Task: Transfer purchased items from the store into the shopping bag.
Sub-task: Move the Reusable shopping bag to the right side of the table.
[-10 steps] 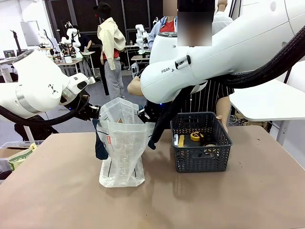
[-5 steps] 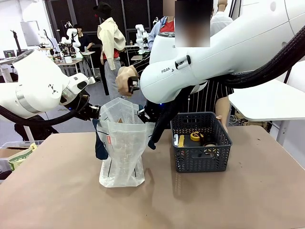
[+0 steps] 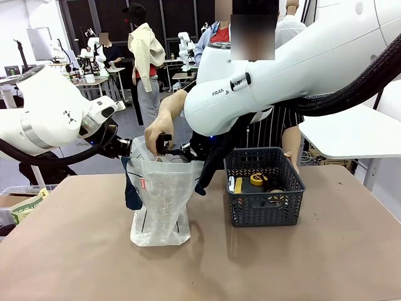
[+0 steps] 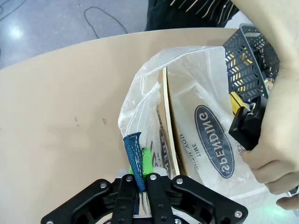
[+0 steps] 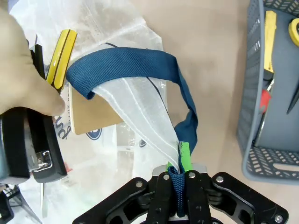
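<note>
Hand [image 3: 156,135]: raised above the bag half a second ago, now right down at its mouth, gripping a dark piece [image 5: 28,144] and a yellow-and-black one [image 5: 62,56].
Bag [image 3: 160,188]: standing left of centre on the desk [image 3: 313,263], mouth stretched wide.
Left fingers [image 4: 144,163]: clenched on the left strap [image 4: 133,149].
Right fingers [image 5: 183,161]: clenched on the right strap [image 5: 126,63].
Basket [image 3: 263,216]: just right of the bag, with goods left inside, among them a yellow round one [image 3: 257,179].
Meaning: the drop looks close, though nothing is released yet; there is more left to move.
</note>
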### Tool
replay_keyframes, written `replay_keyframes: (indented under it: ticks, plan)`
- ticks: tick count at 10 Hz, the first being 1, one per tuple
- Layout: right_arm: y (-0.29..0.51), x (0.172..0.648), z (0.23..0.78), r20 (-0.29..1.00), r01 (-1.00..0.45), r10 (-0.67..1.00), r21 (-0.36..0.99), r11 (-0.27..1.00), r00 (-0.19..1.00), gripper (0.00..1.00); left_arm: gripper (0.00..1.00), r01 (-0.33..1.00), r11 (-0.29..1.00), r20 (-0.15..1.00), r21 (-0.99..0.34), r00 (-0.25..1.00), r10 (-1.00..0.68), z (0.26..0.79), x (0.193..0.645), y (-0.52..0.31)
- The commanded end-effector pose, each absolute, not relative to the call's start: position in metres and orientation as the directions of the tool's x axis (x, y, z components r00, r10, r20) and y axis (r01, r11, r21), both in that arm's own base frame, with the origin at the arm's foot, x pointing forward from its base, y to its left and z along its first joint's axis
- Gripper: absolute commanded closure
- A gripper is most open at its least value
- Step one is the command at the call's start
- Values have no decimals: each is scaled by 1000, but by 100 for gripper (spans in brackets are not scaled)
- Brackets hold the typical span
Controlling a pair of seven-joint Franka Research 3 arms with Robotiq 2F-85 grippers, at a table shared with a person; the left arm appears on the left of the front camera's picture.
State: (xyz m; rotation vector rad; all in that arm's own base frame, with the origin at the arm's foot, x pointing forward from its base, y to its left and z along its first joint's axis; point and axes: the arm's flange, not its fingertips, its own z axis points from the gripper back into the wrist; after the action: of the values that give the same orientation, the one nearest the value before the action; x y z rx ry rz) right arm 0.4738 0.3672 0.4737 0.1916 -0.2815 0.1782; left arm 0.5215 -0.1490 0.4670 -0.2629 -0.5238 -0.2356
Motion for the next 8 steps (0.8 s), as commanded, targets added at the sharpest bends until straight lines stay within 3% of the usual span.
replay_keyframes:
  ticks: [1,8]
  plan:
    - [367,473,474,288,-200,146,169,965,947,100,100,285,940,521,-185,840,-152,468,518,-147]
    - [367,473,474,288,-200,146,169,965,947,100,100,285,940,521,-185,840,-152,468,518,-147]
